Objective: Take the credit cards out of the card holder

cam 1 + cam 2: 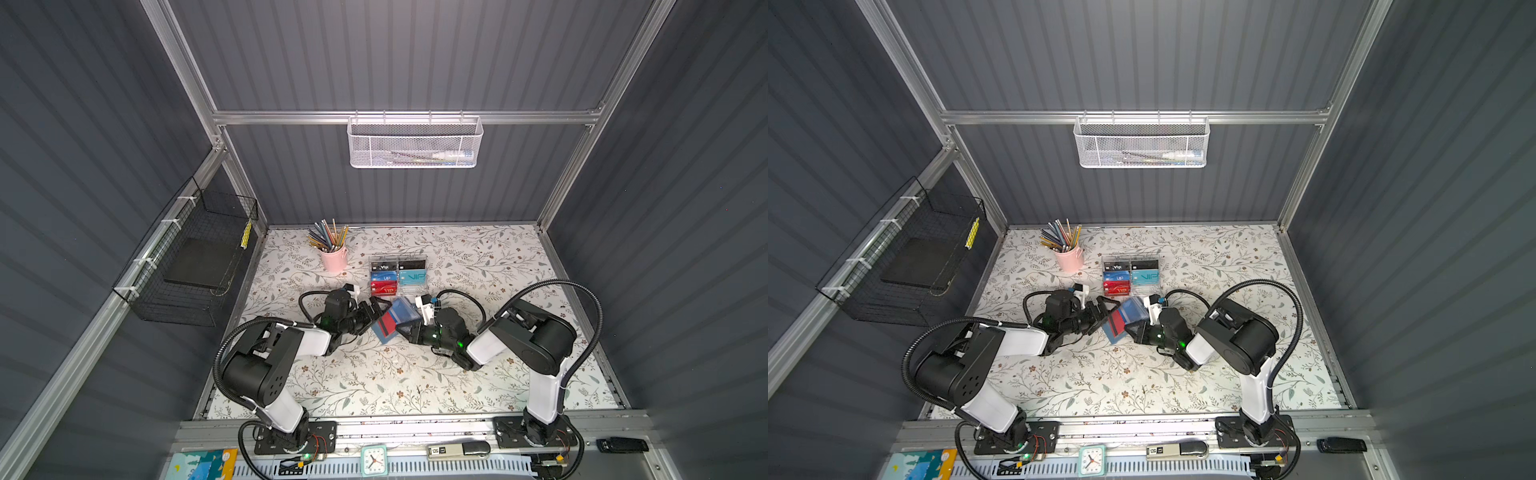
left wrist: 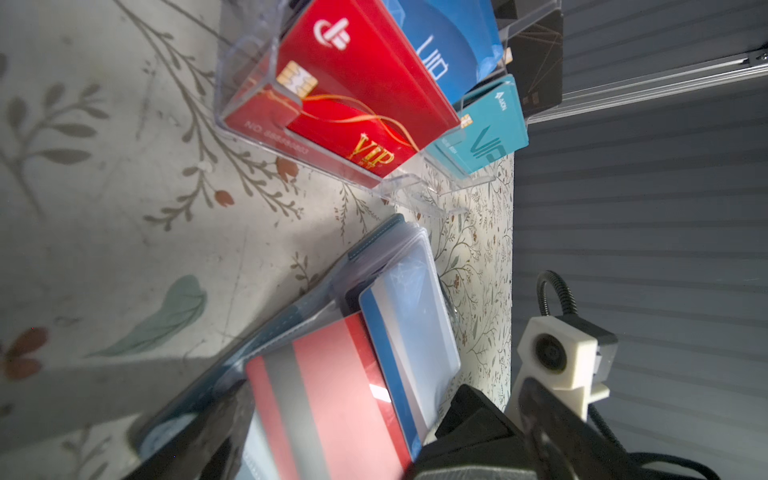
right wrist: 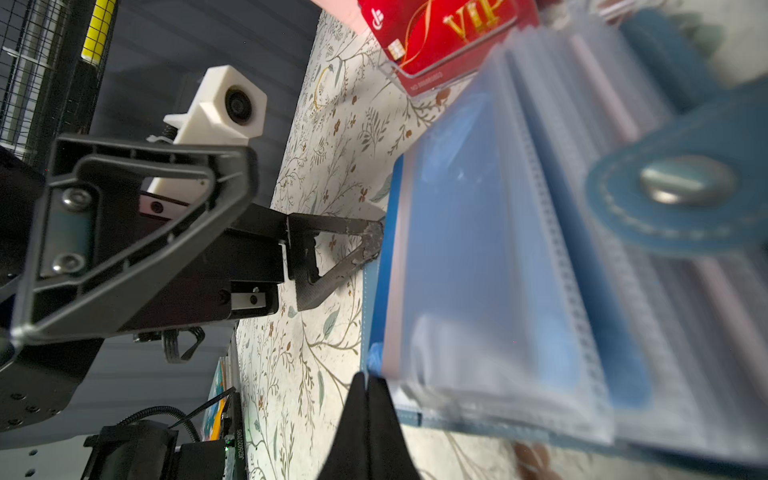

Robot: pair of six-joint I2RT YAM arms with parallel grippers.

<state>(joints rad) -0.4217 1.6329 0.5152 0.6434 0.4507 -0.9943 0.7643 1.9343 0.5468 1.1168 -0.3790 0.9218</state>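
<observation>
Lying open on the worktop [image 1: 457, 374], the card holder [image 1: 405, 309] is baring its credit cards [image 2: 332, 386] (likely stiff, light, slick: pinch a free edge). The left claw [image 1: 376, 313] is gaping wide beside them; the right claw [image 3: 366, 395] is sitting shut at the holder's edge.

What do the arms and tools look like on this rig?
The left arm and right arm match: black joint housings, white link shells, an external black corrugated cable hose, and green status lights near the wrists. Each wrist carries a white printed camera block. The left tool and right tool are black; the left shows ribbed triangular frames. The black base plates have exposed red and black wiring.
</observation>
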